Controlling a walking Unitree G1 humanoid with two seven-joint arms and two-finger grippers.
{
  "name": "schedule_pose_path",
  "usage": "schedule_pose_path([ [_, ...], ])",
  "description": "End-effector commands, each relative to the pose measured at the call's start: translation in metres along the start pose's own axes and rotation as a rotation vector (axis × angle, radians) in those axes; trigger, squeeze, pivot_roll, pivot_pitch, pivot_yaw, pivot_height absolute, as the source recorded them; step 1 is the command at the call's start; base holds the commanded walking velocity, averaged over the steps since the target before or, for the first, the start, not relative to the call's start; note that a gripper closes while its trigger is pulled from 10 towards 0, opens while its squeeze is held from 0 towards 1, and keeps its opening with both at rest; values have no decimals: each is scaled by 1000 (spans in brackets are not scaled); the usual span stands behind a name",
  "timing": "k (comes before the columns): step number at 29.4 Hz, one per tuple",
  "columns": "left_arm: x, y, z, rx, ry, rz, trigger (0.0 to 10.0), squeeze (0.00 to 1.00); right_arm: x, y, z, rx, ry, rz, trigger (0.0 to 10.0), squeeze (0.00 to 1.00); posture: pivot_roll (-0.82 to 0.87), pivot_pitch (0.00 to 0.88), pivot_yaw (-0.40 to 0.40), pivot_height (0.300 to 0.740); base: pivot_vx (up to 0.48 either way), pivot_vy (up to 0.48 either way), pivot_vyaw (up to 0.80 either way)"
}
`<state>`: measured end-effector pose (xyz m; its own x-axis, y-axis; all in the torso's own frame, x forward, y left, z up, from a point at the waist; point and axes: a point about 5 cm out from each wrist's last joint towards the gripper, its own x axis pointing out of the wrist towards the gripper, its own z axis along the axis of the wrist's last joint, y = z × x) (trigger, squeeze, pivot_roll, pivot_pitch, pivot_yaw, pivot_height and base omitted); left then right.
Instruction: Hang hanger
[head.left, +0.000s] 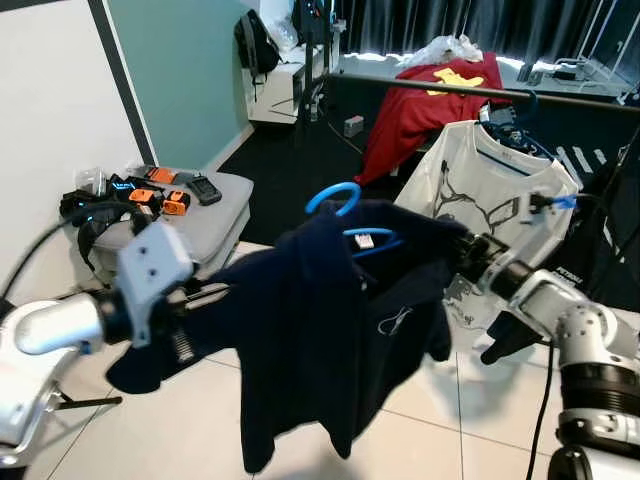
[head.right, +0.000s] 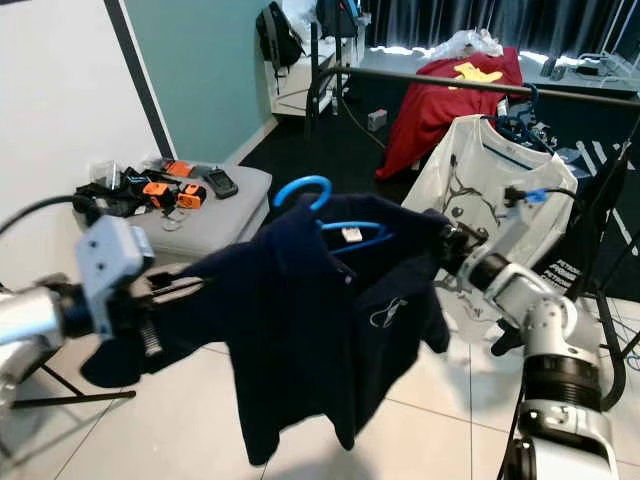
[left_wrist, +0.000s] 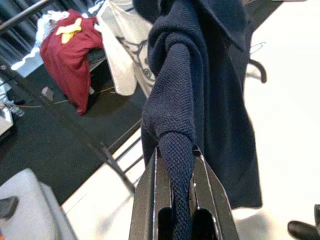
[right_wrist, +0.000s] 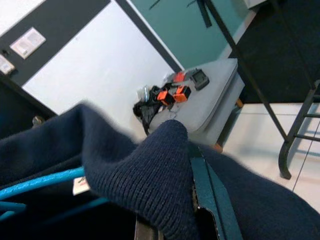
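The left gripper (left_wrist: 175, 200) is clamped on a sleeve of the navy shirt (head.left: 330, 340) — in the left wrist view the knit fabric runs straight down between the two black fingers (left_wrist: 147, 200), pinched tight. It holds that sleeve out to the robot's left, low over the tiled floor (head.left: 150, 430).

Behind it, against the wall, a grey stool (head.left: 215, 215) carries orange-and-black gadgets (head.left: 150, 195).

In the middle, the shirt hangs spread between the two arms on a blue hanger (head.left: 335, 200), whose hook stands up above the collar, free of any rail.

The right gripper (head.left: 462, 255) is at the shirt's other shoulder; fabric is bunched over the fingers in the right wrist view, with the hanger's blue wire just beside them, so it appears closed on the shirt, though the fingertips are covered.

Behind and to the right, a dark rail (head.left: 480, 92) holds a white shirt (head.left: 480, 185) on its own hanger, and a red garment (head.left: 425, 105) is draped further back.
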<state>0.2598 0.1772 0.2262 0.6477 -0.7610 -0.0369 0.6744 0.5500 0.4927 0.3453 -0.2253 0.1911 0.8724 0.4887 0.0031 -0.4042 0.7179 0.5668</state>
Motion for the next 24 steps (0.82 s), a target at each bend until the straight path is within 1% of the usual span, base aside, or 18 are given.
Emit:
schedule_pose_path([
  [1,11,-9,7,0,-48,-2,10000,0,7,10,-1,-36,3,31,0,0,-83,11,-12,740,0,0,0],
  [2,18,-18,6,-26,-66,-22,10000,0,10,14,-3,-41,11,42,0,0,-86,12,-12,740,0,0,0],
  [3,18,-18,6,-26,-66,-22,10000,0,10,14,-3,-41,11,42,0,0,-86,12,-12,740,0,0,0],
  [4,22,-25,5,-42,-76,-34,10000,0,11,16,-4,-44,15,48,0,0,-87,12,-12,740,0,0,0],
  [5,22,-25,5,-42,-76,-34,10000,0,11,16,-4,-44,15,48,0,0,-87,12,-12,740,0,0,0],
  [6,25,-31,4,-50,-78,-52,10000,0,13,17,-5,-48,19,54,0,0,-89,15,-14,740,0,0,0],
  [7,25,-36,3,-53,-75,-69,10000,0,13,18,-5,-56,24,59,0,0,-88,17,-17,740,0,0,0],
  [9,24,-38,2,-53,-70,-76,10000,0,13,19,-5,-62,28,62,0,0,-88,17,-17,740,0,0,0],
  [11,18,-37,-1,-38,-45,-89,10000,0,12,18,-4,-79,39,61,0,0,-87,17,-18,740,0,0,0],
  [12,18,-37,-1,-38,-45,-89,10000,0,12,18,-4,-79,39,61,0,0,-87,17,-18,740,0,0,0],
  [14,11,-33,-4,-19,-10,-85,10000,0,10,16,-4,-87,45,54,0,0,-86,18,-19,740,0,0,0],
  [15,11,-33,-4,-19,-10,-85,10000,0,10,16,-4,-87,45,54,0,0,-86,18,-19,740,0,0,0],
  [16,4,-30,-7,-8,17,-94,10000,0,9,15,-3,-93,47,51,0,0,-85,17,-19,740,0,0,0],
  [17,4,-30,-7,-8,17,-94,10000,0,9,15,-3,-93,47,51,0,0,-85,17,-19,740,0,0,0],
  [18,-1,-28,-9,0,35,-102,10000,0,8,15,-3,-97,48,50,0,0,-85,17,-19,740,0,0,0],
  [20,-1,-28,-9,0,35,-102,10000,0,8,15,-3,-97,48,50,0,0,-85,17,-19,740,0,0,0],
  [21,-7,-27,-10,6,49,-121,10000,0,6,14,-2,-104,50,47,0,0,-85,17,-18,740,0,0,0],
  [24,-7,-27,-10,6,49,-121,10000,0,6,14,-2,-104,50,47,0,0,-85,17,-18,740,0,0,0],
])
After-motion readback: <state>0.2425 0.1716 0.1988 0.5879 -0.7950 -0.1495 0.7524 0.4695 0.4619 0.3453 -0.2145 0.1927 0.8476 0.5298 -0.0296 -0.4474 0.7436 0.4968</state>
